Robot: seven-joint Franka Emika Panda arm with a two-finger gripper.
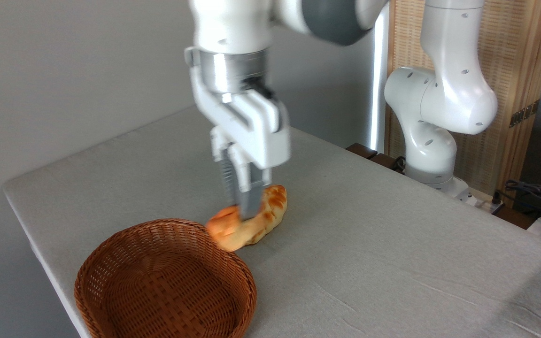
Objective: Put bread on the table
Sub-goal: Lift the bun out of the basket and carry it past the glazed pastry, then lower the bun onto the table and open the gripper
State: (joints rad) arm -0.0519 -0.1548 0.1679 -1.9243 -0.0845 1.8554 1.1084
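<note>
- Grey-clothed table (392,244) under a plain grey wall, rounded corner at left.
- Empty wicker basket (165,281) at the near-left edge.
- Braided loaf (270,211) lying flat, long axis running up-right from the basket rim.
- Bread (221,227) directly below the gripper (244,209), held in the air above the table.
- Fingers nearly together at the bun's top; still gripping it.

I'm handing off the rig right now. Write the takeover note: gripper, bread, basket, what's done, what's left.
Gripper: at the bread, fingers around its top; it is gripping and has not let go yet.
Bread: outside the wicker basket, beside its far rim, in front of the braided loaf in view, well above the table.
Basket: empty.
Left: lower the bread onto the cloth, open, lift clear.
</note>
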